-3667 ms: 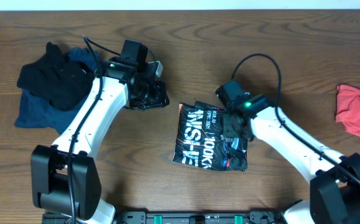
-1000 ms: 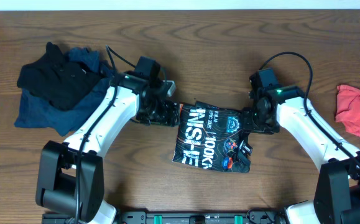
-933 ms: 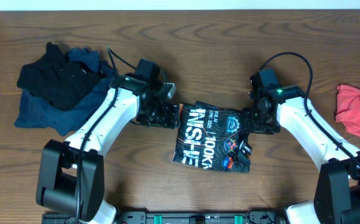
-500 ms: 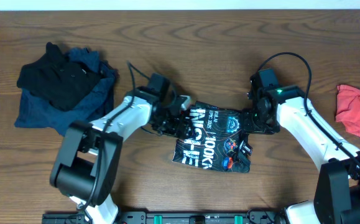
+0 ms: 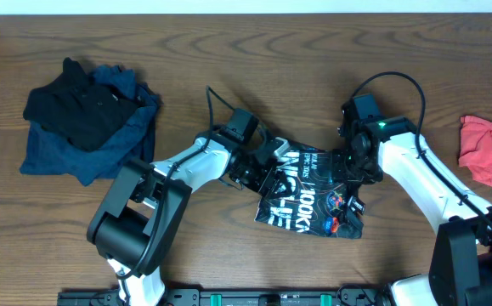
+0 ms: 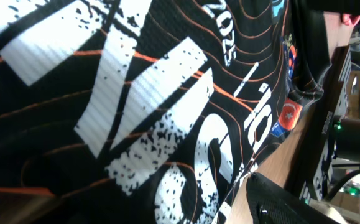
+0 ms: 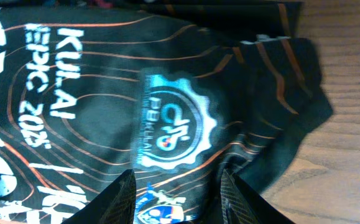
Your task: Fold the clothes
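Thin black orange-lined sports jersey [image 5: 307, 204], limp and slippery — pinch its edge just under the right gripper [image 7: 178, 196], fingers spread wide — the left gripper [image 5: 271, 170] is part open.

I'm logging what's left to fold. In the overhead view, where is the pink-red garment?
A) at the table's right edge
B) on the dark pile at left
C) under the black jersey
A: the pink-red garment lies alone at the right edge, away from the black jersey and dark pile.
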You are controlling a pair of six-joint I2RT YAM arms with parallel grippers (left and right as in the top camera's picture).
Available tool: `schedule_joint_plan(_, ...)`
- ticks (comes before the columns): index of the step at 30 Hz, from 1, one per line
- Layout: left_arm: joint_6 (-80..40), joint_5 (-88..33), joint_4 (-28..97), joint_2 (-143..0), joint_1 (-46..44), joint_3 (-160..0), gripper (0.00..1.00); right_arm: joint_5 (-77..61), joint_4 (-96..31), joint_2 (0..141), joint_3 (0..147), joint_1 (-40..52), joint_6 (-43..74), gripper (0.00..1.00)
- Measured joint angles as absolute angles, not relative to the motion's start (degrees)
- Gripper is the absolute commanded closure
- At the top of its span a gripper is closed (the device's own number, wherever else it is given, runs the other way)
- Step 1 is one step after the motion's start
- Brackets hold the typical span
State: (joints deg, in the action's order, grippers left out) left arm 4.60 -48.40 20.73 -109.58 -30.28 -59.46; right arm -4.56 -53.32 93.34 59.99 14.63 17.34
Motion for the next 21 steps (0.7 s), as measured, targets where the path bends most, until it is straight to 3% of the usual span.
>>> schedule_joint_plan(12, -1.0, -46.3, 19.3, -109.7, -30.9, -59.8, 0.30, -4.6, -53.6, 93.3, 60.0, 14.6, 17.3, 0.58)
schedule_joint_plan(18, -9.3, -43.0, 16.5, -110.2, -31.3, -59.9, 0.56, -4.6, -53.8, 93.3, 60.0, 14.6, 17.3, 0.57)
schedule_joint_plan(21, -11.9, -41.9, 13.9, -111.7, -32.1, -60.2, 0.90, -4.6, -53.9, 93.3, 60.0, 14.6, 17.3, 0.57)
